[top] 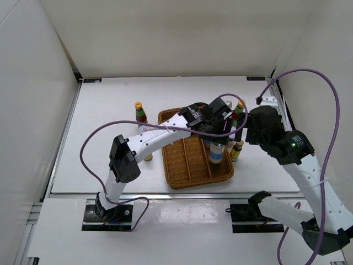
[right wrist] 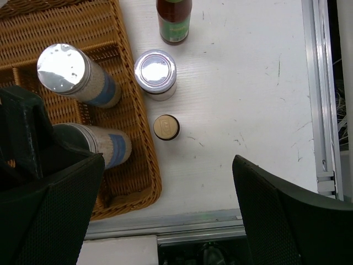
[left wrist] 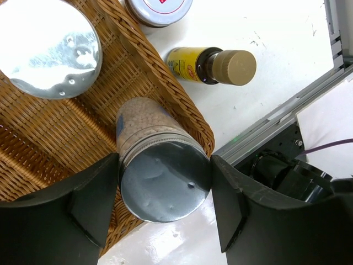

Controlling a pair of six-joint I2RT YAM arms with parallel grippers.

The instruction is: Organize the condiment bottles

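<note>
My left gripper [top: 216,126] reaches over the brown wicker tray [top: 187,165]. In the left wrist view it [left wrist: 165,207] is shut on a silver-topped blue/white cylinder [left wrist: 164,182] standing in the tray's near right corner. A second silver-topped cylinder [right wrist: 71,74] stands just behind it in the tray. My right gripper [right wrist: 168,210] is open and empty above the table right of the tray. Below it stand a small brown bottle [right wrist: 166,127], a white-lidded jar [right wrist: 155,72] and a tall bottle [right wrist: 174,19]. Another tall yellow-capped bottle [top: 140,112] stands left of the tray.
The tray's wicker rim [left wrist: 182,110] runs close beside the held cylinder. A metal rail [right wrist: 220,226] marks the table's near edge. A small yellow-labelled bottle [top: 148,157] shows partly behind the left arm. White walls close in the table on three sides.
</note>
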